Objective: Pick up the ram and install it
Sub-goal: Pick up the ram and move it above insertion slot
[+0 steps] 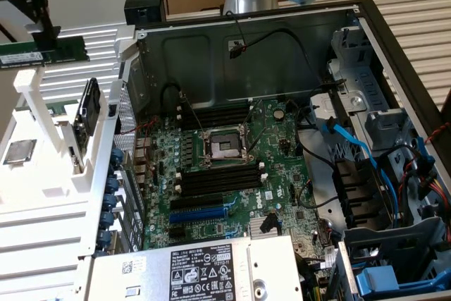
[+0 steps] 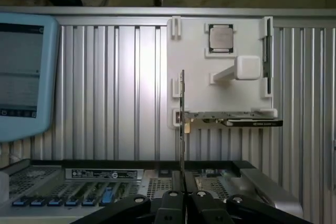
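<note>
The gripper (image 1: 44, 39) is closed narrow on the ram (image 1: 63, 50), its fingers pinching the stick near the middle. In the wrist view the ram (image 2: 182, 114) shows edge-on as a thin line rising from between the closed fingers (image 2: 172, 203). From the exterior view it is a long green board with a white sticker towards one end. It is held level in the air at the exterior view's left, above the white holder (image 1: 49, 192) and well apart from the open computer case (image 1: 366, 26).

The white holder stands on a ribbed metal table (image 2: 105, 93) and carries a square processor chip (image 1: 19, 151) lying flat and a dark card (image 1: 88, 114) standing on edge in a slot.

Inside the case the motherboard (image 1: 282, 174) lies flat. It has a processor socket (image 1: 222, 147), long black memory slots (image 1: 218, 177) with white end clips just beside it, and a blue expansion slot (image 1: 201, 213) beyond them. Blue cables (image 1: 352, 147) run along the exterior view's right, and a power supply (image 1: 204, 273) sits at the near edge.
</note>
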You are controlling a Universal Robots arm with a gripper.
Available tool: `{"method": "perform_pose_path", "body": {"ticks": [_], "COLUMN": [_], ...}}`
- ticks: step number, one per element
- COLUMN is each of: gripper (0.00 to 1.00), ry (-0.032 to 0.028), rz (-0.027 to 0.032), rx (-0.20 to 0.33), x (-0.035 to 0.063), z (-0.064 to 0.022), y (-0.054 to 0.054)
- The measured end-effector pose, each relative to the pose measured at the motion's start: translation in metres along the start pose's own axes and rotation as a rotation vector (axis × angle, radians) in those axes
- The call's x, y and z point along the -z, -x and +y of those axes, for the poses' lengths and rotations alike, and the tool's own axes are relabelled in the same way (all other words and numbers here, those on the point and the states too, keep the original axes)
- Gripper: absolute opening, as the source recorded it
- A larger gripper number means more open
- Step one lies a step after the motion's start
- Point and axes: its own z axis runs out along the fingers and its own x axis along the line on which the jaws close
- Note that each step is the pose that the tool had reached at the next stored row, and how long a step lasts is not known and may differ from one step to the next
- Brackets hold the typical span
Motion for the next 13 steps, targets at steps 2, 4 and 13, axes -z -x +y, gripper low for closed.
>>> {"method": "perform_pose_path", "body": {"ticks": [2,4,13], "gripper": [0.12,0.12,0.12], "ry": [0.0041,0.0100,0.0303], "rz": [0.0001,0.0001,0.0004], "rx": [0.000,0.000,0.000], "x": [0.0003,0.0005,0.0014], "z": [-0.0085,-0.0209,-0.0682], "y": [0.000,0.000,0.001]}}
